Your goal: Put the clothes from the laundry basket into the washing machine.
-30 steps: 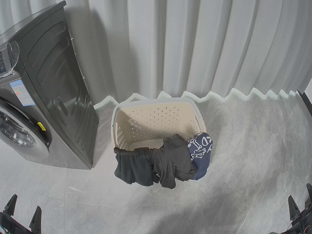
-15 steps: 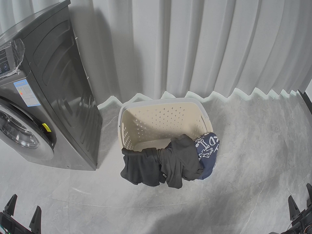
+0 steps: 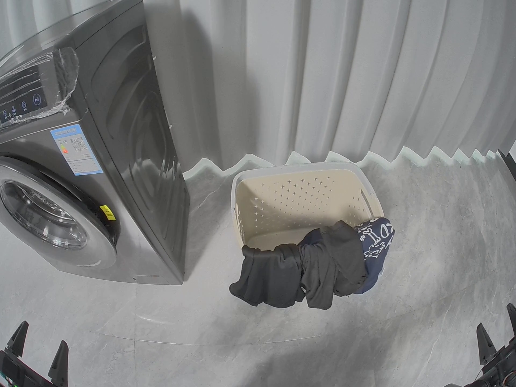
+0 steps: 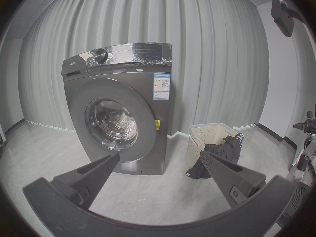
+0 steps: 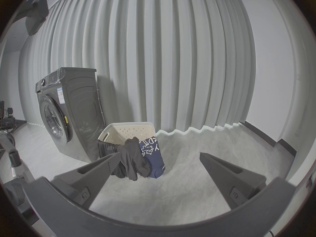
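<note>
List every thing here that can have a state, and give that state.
washing machine door: shut
laundry basket: upright on the floor, clothes draped over its near rim
black clothes: hanging half out over the rim
navy printed garment: draped over the basket's corner
left gripper: jaws open, empty
right gripper: jaws open, empty

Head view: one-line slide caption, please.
Dark clothes draped over rim of cream perforated plastic laundry basket, beside closed dark-grey front-loading washing machine.

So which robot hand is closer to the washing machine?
Left. The left gripper sits in front of the washing machine, facing its door. The right gripper is off on the other side, past the laundry basket with the clothes.
</note>
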Controlling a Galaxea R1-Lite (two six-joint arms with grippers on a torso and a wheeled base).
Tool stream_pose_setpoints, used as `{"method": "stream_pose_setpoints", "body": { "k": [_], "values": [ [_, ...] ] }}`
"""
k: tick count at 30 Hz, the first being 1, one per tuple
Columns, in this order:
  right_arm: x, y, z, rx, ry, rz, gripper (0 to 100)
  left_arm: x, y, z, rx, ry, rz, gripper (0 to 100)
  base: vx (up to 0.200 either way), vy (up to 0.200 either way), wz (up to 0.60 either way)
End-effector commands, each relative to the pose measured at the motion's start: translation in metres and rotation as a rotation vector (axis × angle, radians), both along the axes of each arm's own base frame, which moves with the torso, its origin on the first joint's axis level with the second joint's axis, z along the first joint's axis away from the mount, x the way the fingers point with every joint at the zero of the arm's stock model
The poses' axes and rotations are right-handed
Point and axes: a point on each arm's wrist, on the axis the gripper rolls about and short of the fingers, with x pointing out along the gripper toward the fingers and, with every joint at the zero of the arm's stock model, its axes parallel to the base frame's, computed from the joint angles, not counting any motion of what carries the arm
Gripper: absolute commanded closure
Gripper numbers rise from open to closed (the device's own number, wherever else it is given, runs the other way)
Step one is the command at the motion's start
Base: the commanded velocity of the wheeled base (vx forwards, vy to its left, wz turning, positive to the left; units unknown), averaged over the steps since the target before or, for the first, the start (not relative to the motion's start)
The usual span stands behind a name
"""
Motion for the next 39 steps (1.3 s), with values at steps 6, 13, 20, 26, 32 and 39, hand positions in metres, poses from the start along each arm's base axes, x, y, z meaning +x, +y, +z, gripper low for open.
{"method": "stream_pose_setpoints", "body": {
  "k": [6, 13, 20, 26, 32, 39],
  "values": [
    [0.0001, 0.0000, -0.0052, 0.000, 0.001, 0.001, 0, 0.0000, 0.0000, -0.0048, 0.000, 0.001, 0.000, 0, 0.000, 0.200, 0.00],
    [0.0001, 0.0000, -0.0054, 0.000, 0.003, 0.001, 0, 0.0000, 0.0000, -0.0048, 0.000, 0.001, 0.000, 0, 0.000, 0.200, 0.00],
    [0.0001, 0.0000, -0.0052, 0.000, 0.001, 0.001, 0, 0.0000, 0.0000, -0.0048, 0.000, 0.001, 0.002, 0, 0.000, 0.029, 0.00],
    [0.0001, 0.0000, -0.0052, 0.000, 0.001, 0.001, 0, 0.0000, 0.0000, -0.0048, 0.000, 0.001, 0.000, 0, 0.000, 0.000, 0.00],
    [0.0001, 0.0000, -0.0052, 0.000, 0.001, 0.001, 0, 0.0000, 0.0000, -0.0048, 0.000, 0.001, 0.000, 0, 0.000, 0.100, 0.00],
    [0.0001, 0.0000, -0.0052, 0.000, 0.001, 0.001, 0, 0.0000, 0.0000, -0.0048, 0.001, 0.001, 0.000, 0, 0.000, 0.171, 0.00]
  ]
}}
